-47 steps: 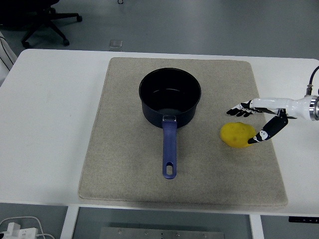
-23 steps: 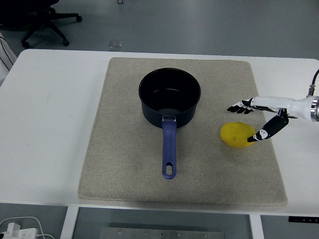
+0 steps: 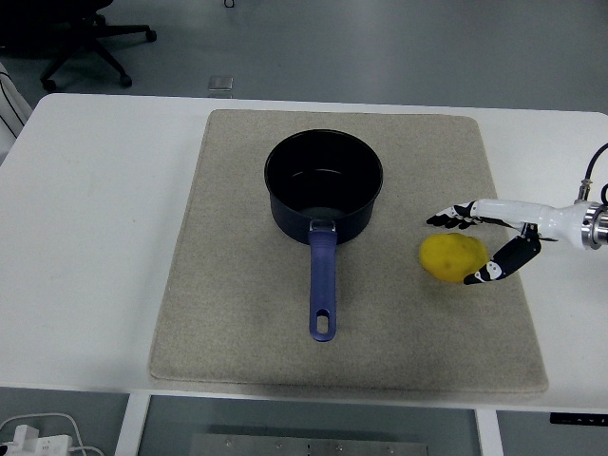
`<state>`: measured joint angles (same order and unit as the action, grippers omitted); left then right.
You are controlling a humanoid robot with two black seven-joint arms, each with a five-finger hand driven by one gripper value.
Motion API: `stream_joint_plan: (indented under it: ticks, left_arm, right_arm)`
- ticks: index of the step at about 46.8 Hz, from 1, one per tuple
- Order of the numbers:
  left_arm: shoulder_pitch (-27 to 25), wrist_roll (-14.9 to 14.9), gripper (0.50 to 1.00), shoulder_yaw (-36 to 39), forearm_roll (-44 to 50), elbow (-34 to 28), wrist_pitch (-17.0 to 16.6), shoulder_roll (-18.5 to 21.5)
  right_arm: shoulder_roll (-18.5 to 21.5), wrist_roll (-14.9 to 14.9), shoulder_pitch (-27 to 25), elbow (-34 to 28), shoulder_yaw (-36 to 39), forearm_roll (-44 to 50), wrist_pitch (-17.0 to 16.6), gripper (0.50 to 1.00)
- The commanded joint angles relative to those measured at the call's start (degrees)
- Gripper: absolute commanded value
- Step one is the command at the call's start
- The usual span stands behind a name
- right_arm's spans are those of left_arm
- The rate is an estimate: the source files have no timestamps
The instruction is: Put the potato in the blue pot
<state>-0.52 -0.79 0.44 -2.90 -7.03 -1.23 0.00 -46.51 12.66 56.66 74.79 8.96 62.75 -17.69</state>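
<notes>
A yellow potato (image 3: pixel 452 257) lies on the beige mat (image 3: pixel 237 323), to the right of the blue pot (image 3: pixel 323 185). The pot stands upright and empty, its blue handle (image 3: pixel 322 290) pointing toward the near edge. My right hand (image 3: pixel 461 247) comes in from the right edge and is open around the potato's right side: fingers (image 3: pixel 448 218) stretch just behind it, the thumb (image 3: pixel 489 269) is at its near right. I cannot tell whether they touch it. The left arm is out of view.
The mat lies on a white table (image 3: pixel 95 209). A black office chair (image 3: pixel 76 33) stands on the floor beyond the far left corner. White cables (image 3: pixel 38 432) show below the table's near left edge.
My right hand has sunk lower and moved a little nearer, with the fingers and thumb now closer around the potato. The potato and pot have not moved.
</notes>
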Motion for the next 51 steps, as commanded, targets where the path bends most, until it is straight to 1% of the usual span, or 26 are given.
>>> stream_joint_plan:
  ticks: [1, 10, 18, 25, 30, 32, 35, 38, 41, 44, 46, 51]
  left_arm:
    - [0.00, 0.00, 0.996, 0.00, 0.00, 0.00, 0.00, 0.00]
    - [0.00, 0.00, 0.996, 0.00, 0.00, 0.00, 0.00, 0.00]
    - [0.00, 0.00, 0.996, 0.00, 0.00, 0.00, 0.00, 0.00]
    - [0.00, 0.00, 0.996, 0.00, 0.00, 0.00, 0.00, 0.00]
    - [0.00, 0.00, 0.996, 0.00, 0.00, 0.00, 0.00, 0.00]
    - [0.00, 0.00, 0.996, 0.00, 0.00, 0.00, 0.00, 0.00]
    - [0.00, 0.00, 0.996, 0.00, 0.00, 0.00, 0.00, 0.00]
    - [0.00, 0.00, 0.996, 0.00, 0.00, 0.00, 0.00, 0.00]
    - [0.00, 0.00, 0.996, 0.00, 0.00, 0.00, 0.00, 0.00]
    - [0.00, 0.00, 0.996, 0.00, 0.00, 0.00, 0.00, 0.00]
    - [0.00, 0.00, 0.996, 0.00, 0.00, 0.00, 0.00, 0.00]
    - [0.00, 0.00, 0.996, 0.00, 0.00, 0.00, 0.00, 0.00]
  right_arm:
    - [0.10, 0.00, -0.50, -0.17, 0.00, 0.09, 0.90, 0.928]
    - [0.71, 0.00, -1.29, -0.61, 0.00, 0.09, 2.58, 0.928]
    - [1.07, 0.00, -1.90, -0.61, 0.00, 0.70, 2.58, 0.924]
    - [1.06, 0.00, -2.17, -0.79, 0.00, 0.70, 2.58, 0.909]
    - [0.98, 0.09, -2.17, -0.79, 0.09, 0.70, 2.58, 0.852]
    - [1.06, 0.09, -2.25, -0.79, 0.09, 0.70, 2.58, 0.809]
    - [1.07, 0.18, -2.26, -0.79, 0.09, 0.62, 2.58, 0.766]
    - [1.07, 0.18, -2.26, -0.79, 0.09, 0.70, 2.58, 0.746]
    - [1.07, 0.09, -2.26, -0.70, 0.09, 0.70, 2.49, 0.695]
    - [1.07, 0.18, -2.26, -0.70, 0.09, 0.70, 2.49, 0.684]
    - [1.07, 0.18, -2.17, -0.70, 0.09, 0.70, 2.49, 0.654]
    - [1.07, 0.09, -2.17, -0.70, 0.09, 0.70, 2.49, 0.623]
